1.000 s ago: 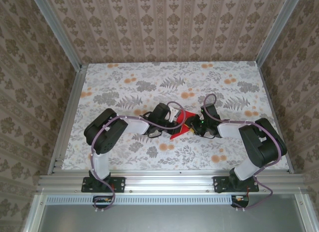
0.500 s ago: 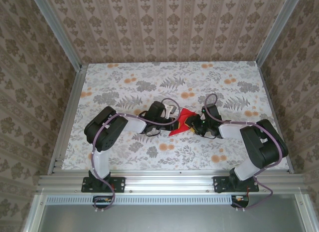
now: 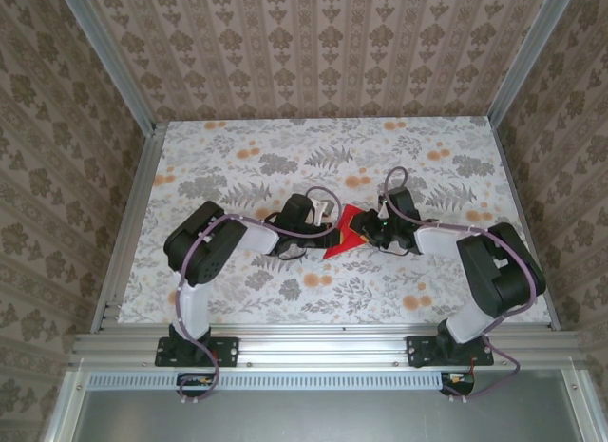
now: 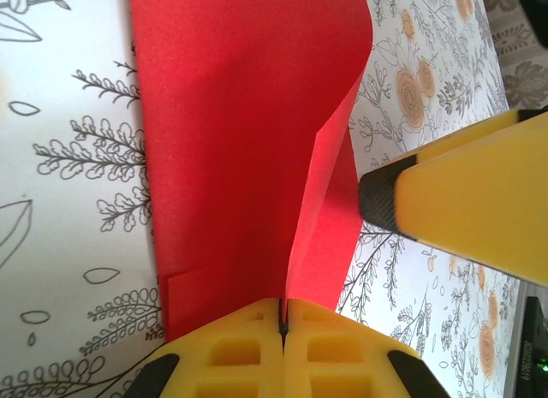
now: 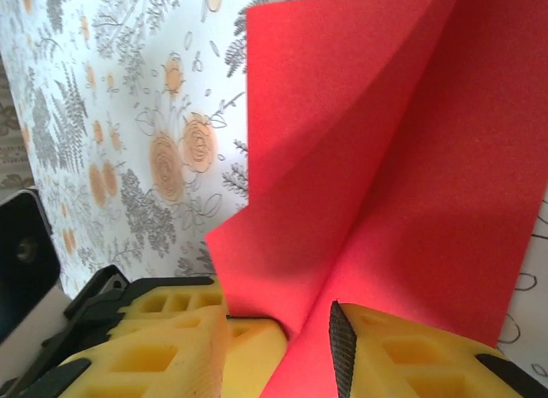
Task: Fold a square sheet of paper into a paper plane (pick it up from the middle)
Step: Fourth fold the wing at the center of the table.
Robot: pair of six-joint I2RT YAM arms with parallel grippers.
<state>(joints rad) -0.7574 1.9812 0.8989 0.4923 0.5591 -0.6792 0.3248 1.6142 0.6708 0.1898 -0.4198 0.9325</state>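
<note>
Near the middle of the tabletop (image 3: pixel 228 157), slightly closer to its near edge than to its far one: the square sheet of paper (image 3: pixel 348 230), bright red, not flat but bent into an angular, partly raised shape. Flanked by both wrists, with both arms reaching in from the tabletop's near edge, the left arm at the left and the right arm (image 3: pixel 427 240) at the right, both tips right at the red shape. From the left wrist: left jaws closed, yellow pads (image 4: pixel 342 351) pressed together on a thin seam and gripping the paper (image 4: pixel 223 141) at its nearest edge. Beyond that grip, one part lying flat on the flower-printed surface, another part standing up as a curved flap along a crease. Just beside that flap, touching or almost touching it, one yellow, black-tipped finger (image 4: pixel 462 210) of the right jaws. From the right wrist: right jaws open, yellow fingers (image 5: pixel 145 355) well apart and set astride the paper's (image 5: pixel 402 158) lower part, with a red fold running down into the gap between them, unclamped. Impossible to tell whether either finger rests against it. Above the fingers, rising in a broad fold with a soft valley down its middle, against grey leaves and orange blooms printed on the tabletop behind.
</note>
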